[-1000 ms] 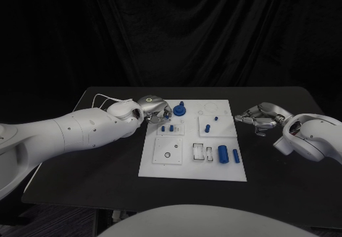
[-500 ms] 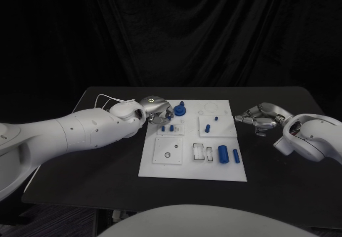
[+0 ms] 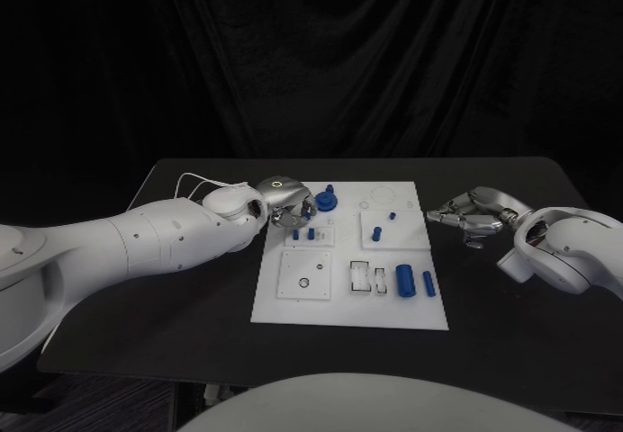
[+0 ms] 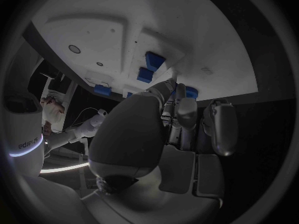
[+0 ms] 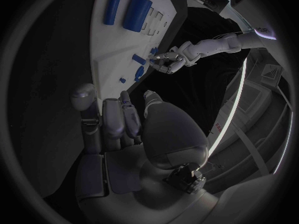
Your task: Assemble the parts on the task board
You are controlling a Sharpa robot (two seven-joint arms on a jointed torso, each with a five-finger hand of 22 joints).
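A: Largest first: the task board lies flat in the middle of the black table. It looks like a rigid plate and probably stays put.

B: And the parts?

A: The two big blue cylinders lie near the board's right edge, close to the robot. They look hard, smooth and light, likely to roll, so they are best pinched across the middle. The round blue piece stands at the far left of the board, with small blue pegs upright just nearer.

B: What are the hands doing?

A: The left hand sits at the board's far-left corner, fingers curled beside the round piece; whether they grip anything cannot be told. The right hand hovers off the board's right edge, fingers curled in, holding nothing.
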